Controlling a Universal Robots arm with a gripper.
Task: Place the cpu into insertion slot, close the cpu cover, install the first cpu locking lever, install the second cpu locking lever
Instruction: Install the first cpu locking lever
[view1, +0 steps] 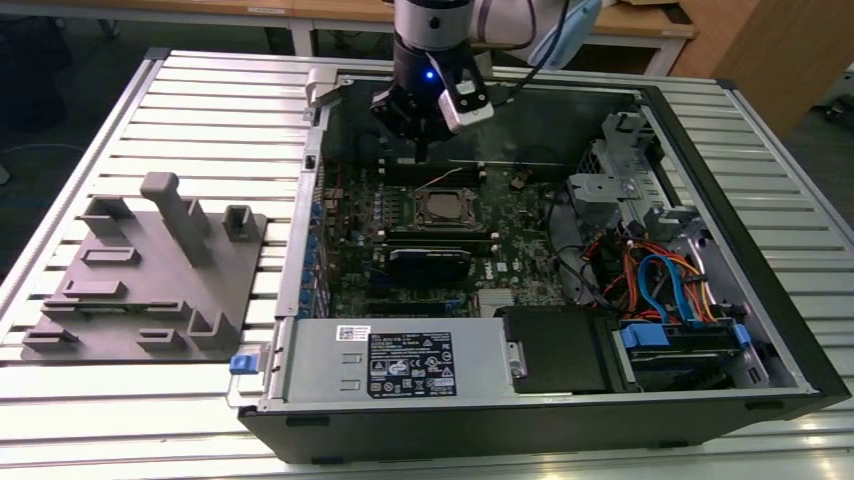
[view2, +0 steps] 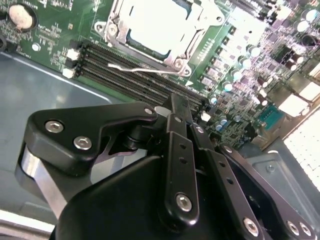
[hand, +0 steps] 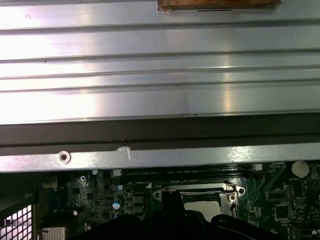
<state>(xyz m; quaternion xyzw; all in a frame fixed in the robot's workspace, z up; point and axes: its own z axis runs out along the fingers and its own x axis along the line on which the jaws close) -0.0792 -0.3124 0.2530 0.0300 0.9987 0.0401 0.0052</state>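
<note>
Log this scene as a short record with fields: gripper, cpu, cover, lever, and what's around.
gripper: jaws shut, nothing seen held, above the memory slots beside the socket
cpu: seated in the socket, pale face showing
cpu cover: down over the cpu
locking lever: thin wire sticking out beside the socket
surroundings: open computer case on a slatted table; grey fixture tray at the exterior view's left
</note>
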